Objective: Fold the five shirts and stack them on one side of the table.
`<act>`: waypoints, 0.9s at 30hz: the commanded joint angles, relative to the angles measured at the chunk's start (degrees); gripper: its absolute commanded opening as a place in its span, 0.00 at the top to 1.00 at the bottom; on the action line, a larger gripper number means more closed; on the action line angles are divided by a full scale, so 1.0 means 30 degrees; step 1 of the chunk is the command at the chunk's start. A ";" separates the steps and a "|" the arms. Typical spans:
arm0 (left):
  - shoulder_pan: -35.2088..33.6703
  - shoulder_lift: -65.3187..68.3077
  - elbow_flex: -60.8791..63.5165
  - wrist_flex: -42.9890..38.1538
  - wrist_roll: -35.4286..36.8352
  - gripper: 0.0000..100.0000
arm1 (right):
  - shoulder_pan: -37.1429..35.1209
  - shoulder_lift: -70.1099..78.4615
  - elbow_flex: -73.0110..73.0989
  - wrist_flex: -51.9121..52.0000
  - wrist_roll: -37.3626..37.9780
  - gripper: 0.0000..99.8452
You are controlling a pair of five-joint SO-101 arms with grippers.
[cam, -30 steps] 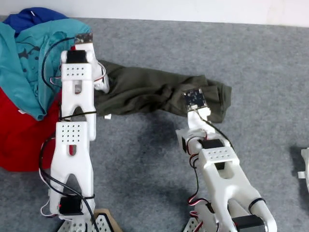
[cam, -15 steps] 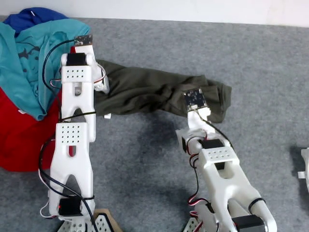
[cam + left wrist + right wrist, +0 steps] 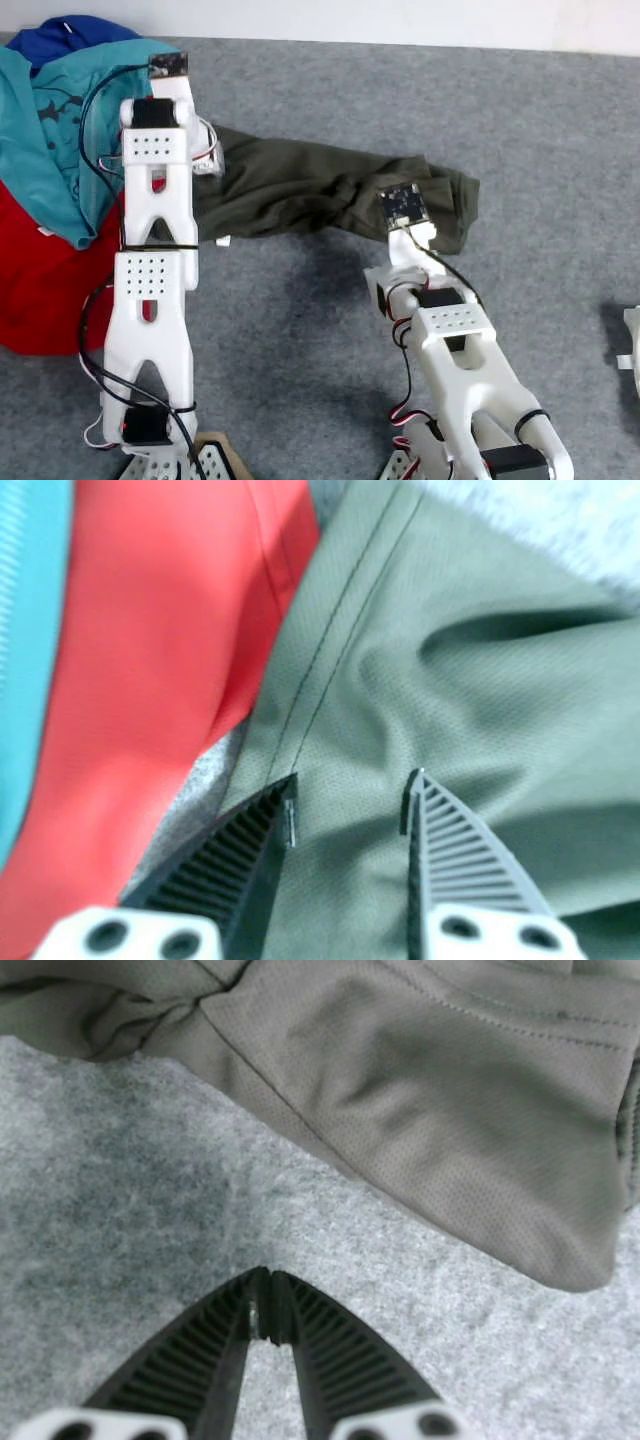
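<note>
- Left wrist view: the left gripper (image 3: 352,795) is open, its jaws apart over the olive shirt (image 3: 470,680), near the red shirt (image 3: 160,660).
- The right gripper (image 3: 268,1305) is closed and empty above the grey surface (image 3: 120,1190), just beside the olive shirt.
- The teal shirt (image 3: 60,130) and the blue shirt (image 3: 70,35) lie piled with the red shirt.

Four shirts, none folded: one olive mid-frame, three heaped upper left.
Olive shirt (image 3: 300,185) lies crumpled and stretched sideways across the centre of the high view, creases bunched mid-length. Teal shirt (image 3: 50,130) with dark print sits at upper left, draped over the red shirt (image 3: 40,290) at the left edge. Blue shirt (image 3: 70,30) peeks out at the top-left corner. The olive's left edge meets the red.
</note>
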 commanded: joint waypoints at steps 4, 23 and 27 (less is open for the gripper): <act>-0.0923 -0.1832 0.0132 0.0205 -0.0029 0.81 | -0.0190 -0.0190 -0.0073 -0.0337 0.0322 0.99; -0.1392 -0.1685 0.5553 -0.2462 -0.0059 0.81 | -0.0190 -0.0190 0.0103 -0.0337 0.0322 0.99; -0.1070 -0.1685 0.8073 -0.4132 -0.0059 0.81 | -0.0190 -0.0190 0.0132 -0.0337 0.0322 0.99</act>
